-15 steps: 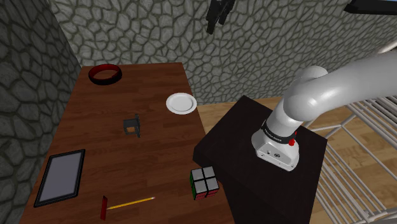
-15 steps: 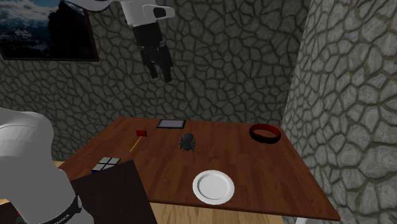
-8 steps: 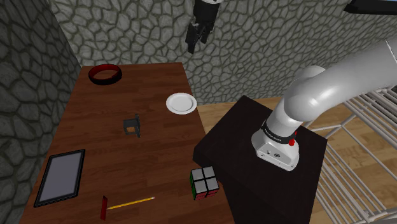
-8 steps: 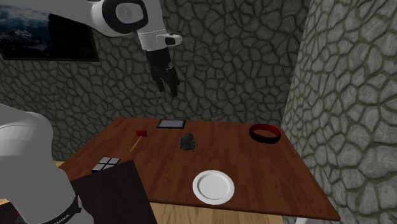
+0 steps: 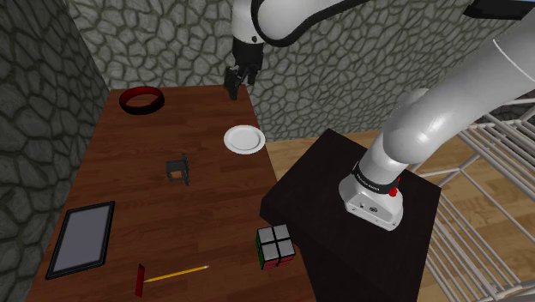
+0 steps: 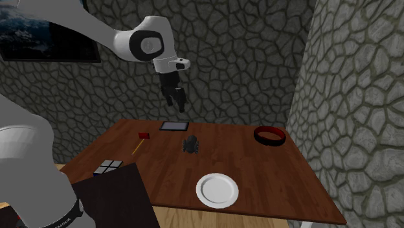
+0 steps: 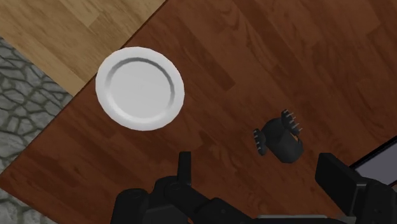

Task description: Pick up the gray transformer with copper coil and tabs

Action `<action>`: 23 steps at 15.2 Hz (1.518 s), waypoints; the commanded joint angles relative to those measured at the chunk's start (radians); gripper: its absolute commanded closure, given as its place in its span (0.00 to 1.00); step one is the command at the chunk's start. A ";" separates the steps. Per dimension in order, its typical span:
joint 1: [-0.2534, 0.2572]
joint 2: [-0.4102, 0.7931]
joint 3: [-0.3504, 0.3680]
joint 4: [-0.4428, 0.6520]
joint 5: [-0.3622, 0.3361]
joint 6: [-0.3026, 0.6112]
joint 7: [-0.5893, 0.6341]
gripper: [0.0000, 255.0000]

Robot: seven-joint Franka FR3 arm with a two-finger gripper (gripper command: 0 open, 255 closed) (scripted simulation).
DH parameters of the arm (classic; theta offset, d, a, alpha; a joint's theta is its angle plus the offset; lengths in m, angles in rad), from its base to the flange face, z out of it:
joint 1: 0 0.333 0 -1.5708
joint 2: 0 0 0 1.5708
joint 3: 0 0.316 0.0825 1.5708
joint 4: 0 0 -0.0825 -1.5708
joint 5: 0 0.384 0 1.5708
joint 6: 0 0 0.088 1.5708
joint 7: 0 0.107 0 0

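Observation:
The transformer (image 5: 178,168) is a small dark grey block with a copper coil and tabs, standing near the middle of the brown wooden table (image 5: 129,197). It also appears in the second exterior view (image 6: 191,144). My black gripper (image 5: 233,84) hangs high in the air over the table's middle, well above and apart from the transformer. In the wrist view the transformer (image 7: 280,137) lies far below, just ahead of the gap between my fingers. The gripper (image 7: 261,178) is open and holds nothing.
A white plate (image 5: 244,139) sits near the table edge closest to the stand. A red-and-black ring (image 5: 141,99) lies at the far corner. A tablet (image 5: 82,238), a pencil (image 5: 176,274) and a puzzle cube (image 5: 274,245) occupy the near end. Stone walls enclose two sides.
The arm has swung down and toward the shoulder view's left, bringing the gripper from the picture's top edge to high above the table's middle. The fingers stay open; nothing on the table moved.

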 commanded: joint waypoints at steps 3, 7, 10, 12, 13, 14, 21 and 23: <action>-0.002 0.149 0.047 0.037 -0.028 0.098 0.067 0.00; 0.000 0.304 0.083 0.089 -0.085 0.181 0.147 0.00; 0.010 0.425 0.097 0.141 -0.145 0.231 0.215 0.00; 0.023 0.506 0.098 0.182 -0.189 0.258 0.261 0.00; 0.033 0.547 0.095 0.205 -0.210 0.270 0.283 0.00; 0.044 0.587 0.091 0.229 -0.230 0.280 0.304 0.00; 0.140 0.862 0.043 0.426 -0.333 0.322 0.413 0.00; 0.169 0.939 0.029 0.493 -0.349 0.325 0.431 0.00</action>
